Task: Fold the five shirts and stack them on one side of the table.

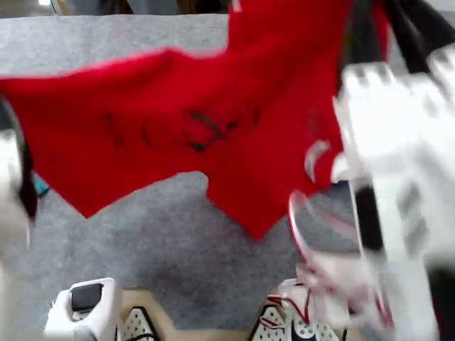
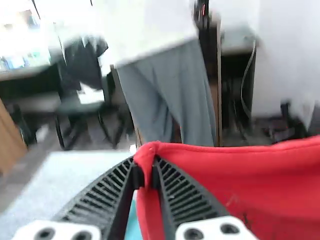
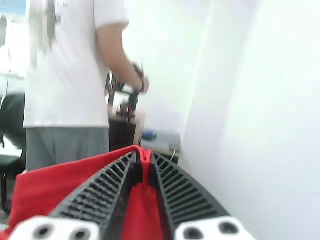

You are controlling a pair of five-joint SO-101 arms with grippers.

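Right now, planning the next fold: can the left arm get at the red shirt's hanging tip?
No: the left gripper is shut on the red shirt, holding it up.

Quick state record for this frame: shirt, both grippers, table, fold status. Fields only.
shirt: red shirt, held up and spread wide over the table, dark print facing the high view
left: left gripper shut on a pinched edge of the red shirt
right: right gripper shut on a pinched edge of the red shirt
table: grey table beneath the shirt
fold: not yet folded
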